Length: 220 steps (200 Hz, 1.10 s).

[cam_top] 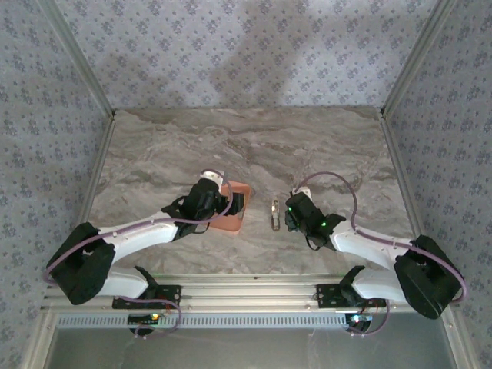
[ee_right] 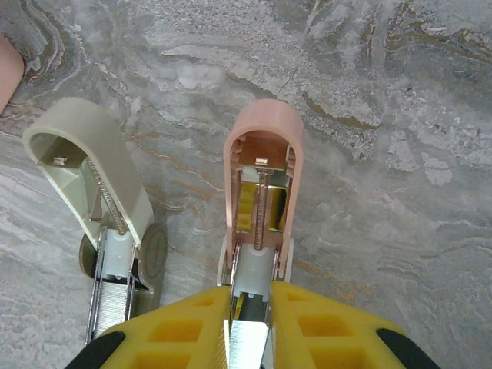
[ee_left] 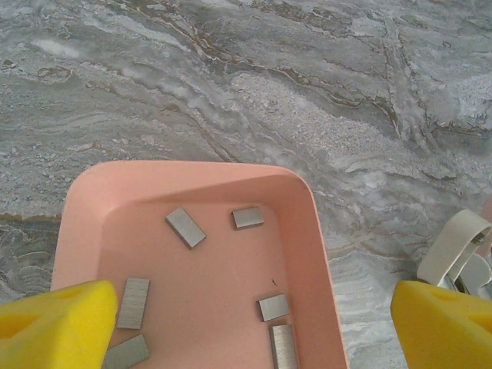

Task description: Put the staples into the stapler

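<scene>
Several staples, short grey strips (ee_left: 185, 227), lie loose in a salmon-orange tray (ee_left: 184, 171). My left gripper (ee_left: 250, 327) hangs open over the tray's near part, with nothing between its yellow fingers (ee_left: 58, 323). In the top view it (cam_top: 234, 204) sits over the tray (cam_top: 229, 224). A pale pink stapler (ee_right: 264, 131) lies on the table, flipped open, its spring and white pusher showing. My right gripper (ee_right: 250, 296) is shut on a strip of staples at the stapler's open rail. A shiny metal strip (ee_right: 247, 342) shows between the pads.
A second, cream-white stapler (ee_right: 84, 146) lies open just left of the pink one, with staples in its rail; it also appears to the right of the tray (ee_left: 453, 246) (cam_top: 274, 215). Marble tabletop (cam_top: 254, 146) stretches beyond, with patterned walls on three sides.
</scene>
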Each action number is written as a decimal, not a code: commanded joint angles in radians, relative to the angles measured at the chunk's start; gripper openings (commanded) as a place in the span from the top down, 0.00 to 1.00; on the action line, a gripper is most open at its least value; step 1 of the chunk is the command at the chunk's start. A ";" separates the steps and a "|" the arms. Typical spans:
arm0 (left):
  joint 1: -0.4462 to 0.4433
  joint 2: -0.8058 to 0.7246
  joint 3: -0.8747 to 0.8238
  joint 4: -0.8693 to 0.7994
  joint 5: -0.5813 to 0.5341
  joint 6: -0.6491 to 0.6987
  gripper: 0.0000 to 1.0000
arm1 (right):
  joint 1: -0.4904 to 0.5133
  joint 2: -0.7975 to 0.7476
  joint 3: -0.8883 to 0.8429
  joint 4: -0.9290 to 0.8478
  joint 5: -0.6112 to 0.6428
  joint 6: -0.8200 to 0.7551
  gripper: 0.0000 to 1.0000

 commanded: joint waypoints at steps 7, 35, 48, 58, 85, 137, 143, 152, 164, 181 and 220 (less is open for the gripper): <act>-0.005 0.011 0.016 0.032 -0.019 -0.012 0.08 | -0.012 0.023 -0.008 0.022 -0.012 -0.009 0.81; -0.004 0.017 0.016 0.035 -0.015 -0.014 0.08 | -0.016 0.037 -0.005 0.025 -0.017 -0.012 0.81; -0.005 0.018 0.016 0.036 -0.016 -0.014 0.08 | -0.015 0.037 -0.009 0.027 -0.017 -0.012 0.81; -0.005 0.021 0.016 0.037 -0.016 -0.014 0.08 | -0.015 0.037 -0.010 0.025 -0.015 -0.010 0.81; -0.004 0.023 0.015 0.036 -0.014 -0.011 0.08 | -0.014 0.039 -0.017 0.019 -0.023 -0.005 0.81; -0.005 0.022 0.016 0.033 -0.014 -0.008 0.08 | 0.001 0.037 -0.024 -0.007 -0.023 0.011 0.82; -0.005 0.023 0.016 0.034 -0.014 -0.008 0.08 | 0.002 0.037 -0.023 -0.010 -0.024 0.013 0.82; -0.004 0.022 0.015 0.034 -0.014 -0.008 0.08 | 0.006 0.035 -0.023 -0.014 -0.025 0.015 0.82; -0.004 0.023 0.015 0.033 -0.014 -0.008 0.08 | 0.012 0.034 -0.024 -0.021 -0.025 0.018 0.82; -0.004 0.023 0.016 0.032 -0.012 -0.008 0.08 | 0.021 0.029 -0.025 -0.032 -0.022 0.024 0.82; -0.003 0.024 0.016 0.031 -0.011 -0.010 0.08 | 0.029 0.016 -0.030 -0.051 -0.014 0.036 0.82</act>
